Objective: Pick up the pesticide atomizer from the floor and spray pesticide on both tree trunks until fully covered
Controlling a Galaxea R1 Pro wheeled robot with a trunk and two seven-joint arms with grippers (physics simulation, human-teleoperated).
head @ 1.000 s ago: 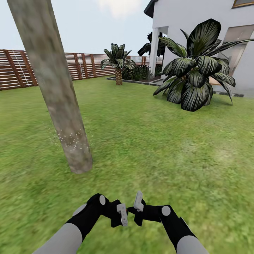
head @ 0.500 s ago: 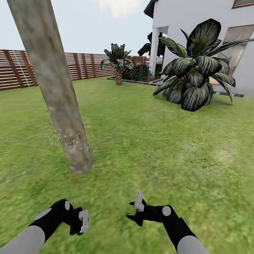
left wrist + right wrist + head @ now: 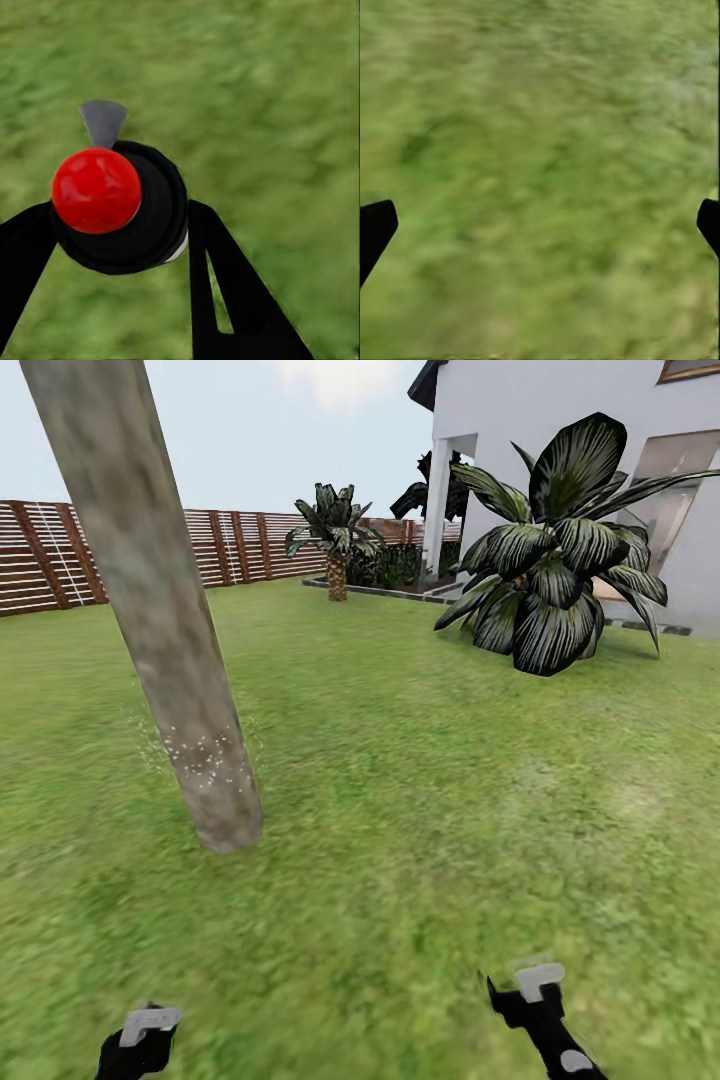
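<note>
Gripping the pesticide atomizer (image 3: 116, 206), a black body with a red cap, the left gripper (image 3: 140, 1040) sits low at the left over the grass (image 3: 400, 780), jaws closed on it. Just beyond, white pesticide specks (image 3: 205, 755) dot the tree trunk (image 3: 160, 620). The right gripper (image 3: 535, 1000) hangs with jaws spread wide, empty.
</note>
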